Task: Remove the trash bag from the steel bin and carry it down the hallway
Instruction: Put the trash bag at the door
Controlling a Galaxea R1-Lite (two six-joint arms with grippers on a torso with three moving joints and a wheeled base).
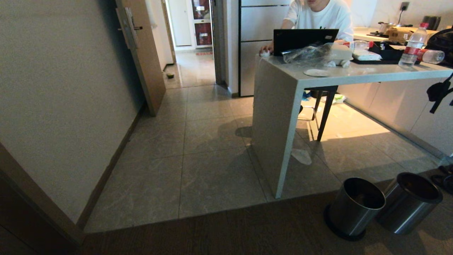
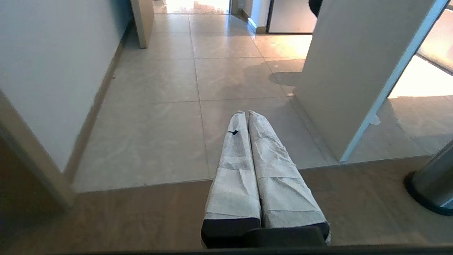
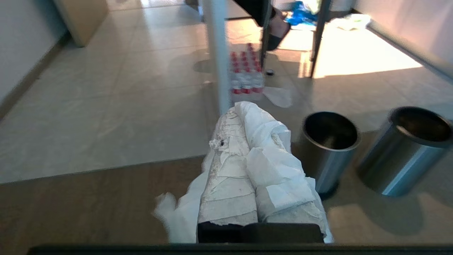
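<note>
Head view gives you two steel bins at five o'clock, the nearer steel bin [image 1: 354,207] open-topped on dark floor; no trash bag shows there. Left gripper [image 2: 246,114] fingers pressed together, empty. Right gripper [image 3: 239,109] fingers likewise closed, paper-wrapped, holding a crumpled white trash bag.

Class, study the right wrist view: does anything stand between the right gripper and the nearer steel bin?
Nothing visible does. Only bare wooden floor lies between the shut right gripper and the nearer steel bin. The white table panel stands beyond the gripper, off that line.
</note>
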